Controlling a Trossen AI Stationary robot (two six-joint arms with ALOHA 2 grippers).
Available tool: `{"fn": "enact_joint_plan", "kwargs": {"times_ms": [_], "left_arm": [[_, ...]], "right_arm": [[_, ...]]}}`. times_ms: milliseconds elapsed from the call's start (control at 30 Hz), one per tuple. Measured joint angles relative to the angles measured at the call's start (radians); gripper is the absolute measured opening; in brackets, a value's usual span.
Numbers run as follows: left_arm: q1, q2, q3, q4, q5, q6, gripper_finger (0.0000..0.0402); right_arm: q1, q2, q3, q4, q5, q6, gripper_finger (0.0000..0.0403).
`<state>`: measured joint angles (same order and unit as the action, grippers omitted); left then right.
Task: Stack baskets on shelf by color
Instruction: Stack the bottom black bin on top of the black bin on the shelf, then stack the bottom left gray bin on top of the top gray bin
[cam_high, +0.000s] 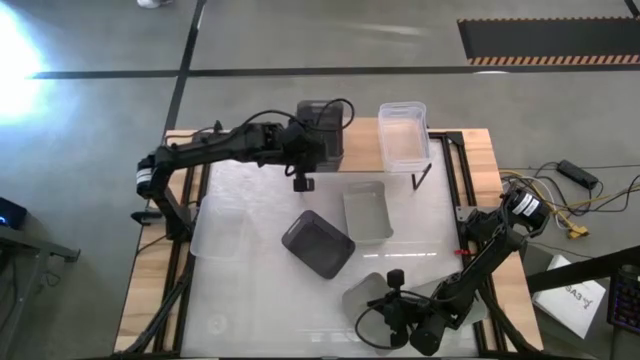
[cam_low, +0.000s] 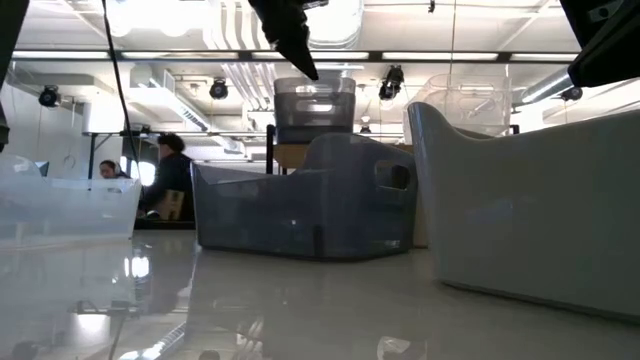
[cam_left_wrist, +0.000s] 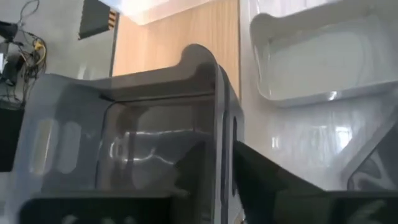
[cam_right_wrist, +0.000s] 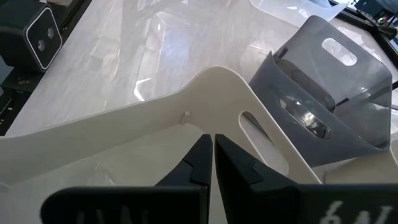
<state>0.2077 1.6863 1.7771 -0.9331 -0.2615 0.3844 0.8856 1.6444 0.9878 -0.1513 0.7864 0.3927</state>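
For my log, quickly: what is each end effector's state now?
Left end effector: opening at the dark grey basket.
Right end effector: closed at the light grey basket; grip unclear.

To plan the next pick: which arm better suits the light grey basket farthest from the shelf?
Likely right: right gripper sits at that light grey basket; left gripper is away at the shelf.

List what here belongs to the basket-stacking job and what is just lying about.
Job: shelf; dark grey basket on it at the left pincer; clear basket beside that; middle light grey basket; second dark grey basket; second clear basket; near light grey basket at the right pincer.
Lying about: cables, paper sheet, off to the right.
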Motion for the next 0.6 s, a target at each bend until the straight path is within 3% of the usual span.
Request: {"fn": "enact_joint_plan", "kwargs": {"times_ms": [200,367,600], "left_arm": [[-0.016,-0.041,0.049,-0.047,-0.014,-0.057,0.0140],[-0.097,-0.114,0.044,-0.165,-0.018,-0.230,0.0154],[-0.384,-0.232,-0.193,-0.180,-0.262,-0.468,0.0137]], "right_arm": [[0.000,0.000,0.000,0.000,0.000,0.000,0.0011],[0.024,-0.008,0.003,-0.003,0.069,0.000,0.0011],[0.118,-0.066,0.022,-0.047,0.282,0.016,0.0011]]}}
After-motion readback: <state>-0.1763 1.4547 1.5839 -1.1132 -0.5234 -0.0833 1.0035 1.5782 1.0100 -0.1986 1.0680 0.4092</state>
